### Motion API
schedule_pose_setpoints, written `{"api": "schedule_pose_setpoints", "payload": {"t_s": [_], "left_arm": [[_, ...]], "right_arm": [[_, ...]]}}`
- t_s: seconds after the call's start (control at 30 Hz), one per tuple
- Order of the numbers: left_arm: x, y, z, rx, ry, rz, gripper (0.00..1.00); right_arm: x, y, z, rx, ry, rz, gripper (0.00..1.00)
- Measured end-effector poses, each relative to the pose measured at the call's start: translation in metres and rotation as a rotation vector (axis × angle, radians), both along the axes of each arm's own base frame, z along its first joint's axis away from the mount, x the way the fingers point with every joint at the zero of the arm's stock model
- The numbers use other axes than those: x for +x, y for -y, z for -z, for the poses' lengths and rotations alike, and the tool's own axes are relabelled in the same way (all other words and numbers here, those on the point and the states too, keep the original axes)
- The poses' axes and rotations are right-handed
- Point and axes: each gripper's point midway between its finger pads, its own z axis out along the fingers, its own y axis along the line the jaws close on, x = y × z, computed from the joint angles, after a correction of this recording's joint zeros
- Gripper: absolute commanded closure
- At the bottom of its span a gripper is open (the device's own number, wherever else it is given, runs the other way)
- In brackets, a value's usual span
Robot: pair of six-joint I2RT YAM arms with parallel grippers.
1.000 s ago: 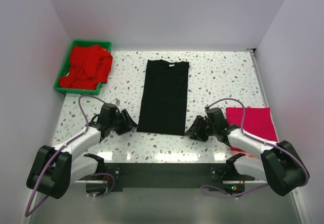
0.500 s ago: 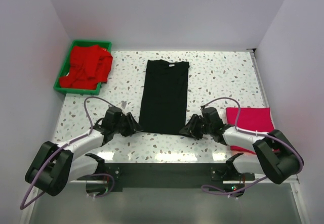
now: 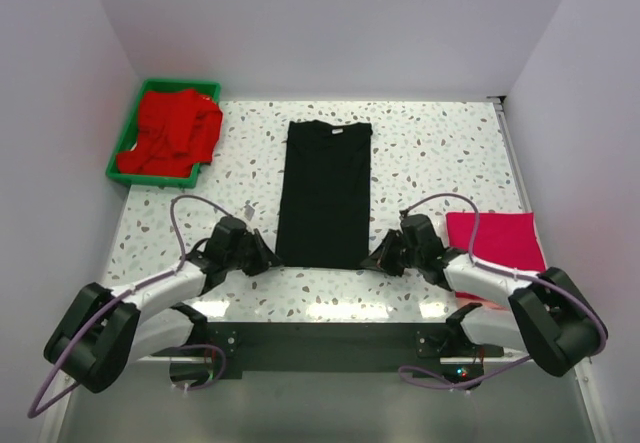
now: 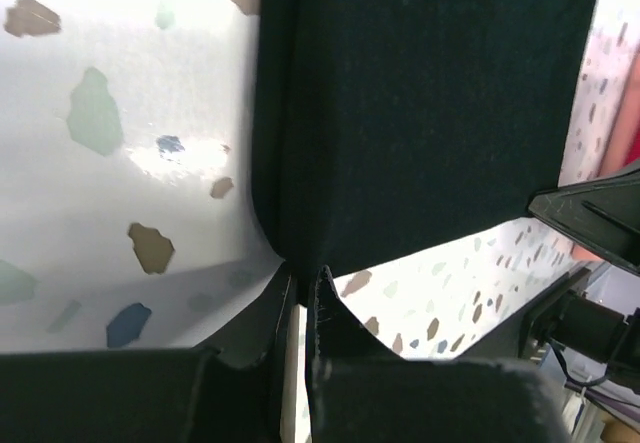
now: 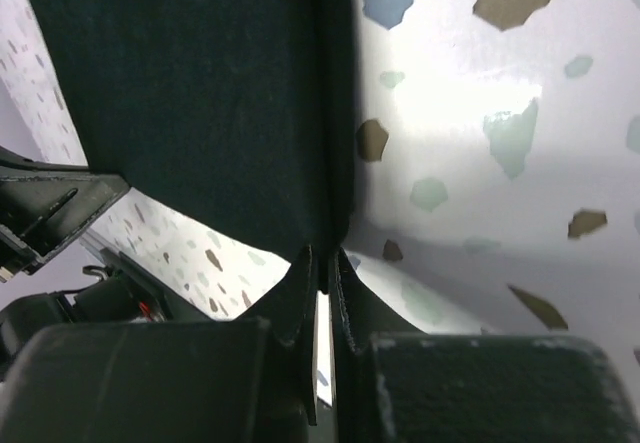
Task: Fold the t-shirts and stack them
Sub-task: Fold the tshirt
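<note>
Table, black t-shirt lying at centre, red t-shirts sitting in green tray at 10 o'clock, pink t-shirt lying at 4 o'clock, left gripper pinching black hem's 7 o'clock corner, right gripper pinching 5 o'clock corner.

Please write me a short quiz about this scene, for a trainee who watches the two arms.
1. True or false: the red shirts lie in the green tray.
2. Where on the black shirt do the left gripper and the right gripper pinch? A collar; B sleeves; C near corners.
3. Fill in: the folded pink shirt lies on the ___ side of the black shirt.
Key: 1 true; 2 C; 3 right.
</note>
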Motion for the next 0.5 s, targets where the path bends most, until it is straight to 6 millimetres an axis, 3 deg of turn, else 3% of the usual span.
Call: {"api": "schedule_pose_setpoints", "payload": {"t_s": [0.3, 0.5], "left_arm": [[-0.028, 0.015, -0.026, -0.063, 0.075, 0.068, 1.0], [-0.069, 0.033, -0.032, -0.095, 0.073, 0.152, 1.0]], "right_arm": [[-0.015, 0.01, -0.046, 0.033, 0.144, -0.046, 1.0], [-0.048, 0.027, -0.05, 0.043, 0.178, -0.083, 1.0]]}}
